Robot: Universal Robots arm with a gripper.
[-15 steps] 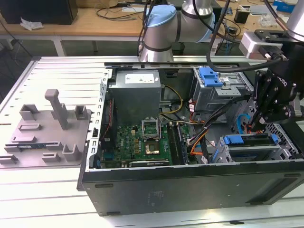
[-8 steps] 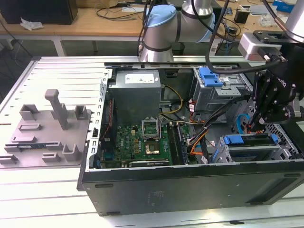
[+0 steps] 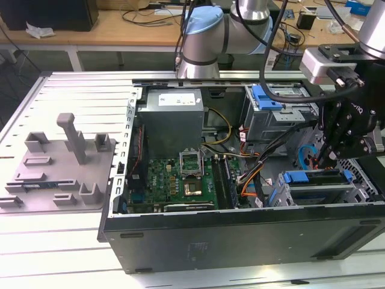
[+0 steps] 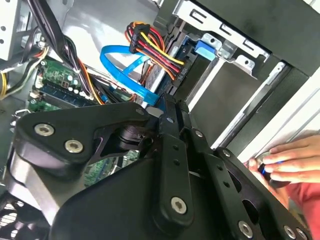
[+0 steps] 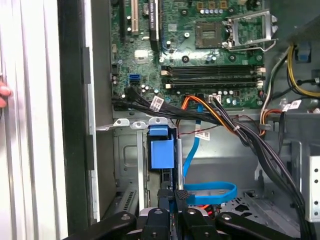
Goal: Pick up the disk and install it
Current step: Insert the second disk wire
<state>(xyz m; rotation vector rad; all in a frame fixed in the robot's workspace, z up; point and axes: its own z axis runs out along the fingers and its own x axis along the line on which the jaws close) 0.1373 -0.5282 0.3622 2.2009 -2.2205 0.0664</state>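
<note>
The arm's black gripper [image 3: 326, 159] hangs low inside the open black computer case [image 3: 240, 238], at the exterior view's right, just over the grey metal drive cage [image 3: 337, 191]. Its fingers look drawn close together in both wrist views, and something thin seems to be gripped between them. The disk, a flat silver hard drive in a blue plastic carrier rail [image 3: 308, 177], lies in that cage, directly under the gripper. I cannot tell whether it is pushed fully home. In the first wrist view its blue end tab [image 5: 161, 150] shows just ahead of the gripper tips. The main worry, I think, is the wiring. A looped flat blue data cable [image 5: 210, 192] lies right beside the fingertips [image 5: 184, 194], and a red, yellow and black power bundle [image 4: 155, 47] crosses nearby, so any sideways drift could snag and tug a plug. A push off the rail's line could jam the carrier. A person's hand [image 4: 282, 162] rests on the table beside the case wall, near enough to be caught by a swing outward.
</note>
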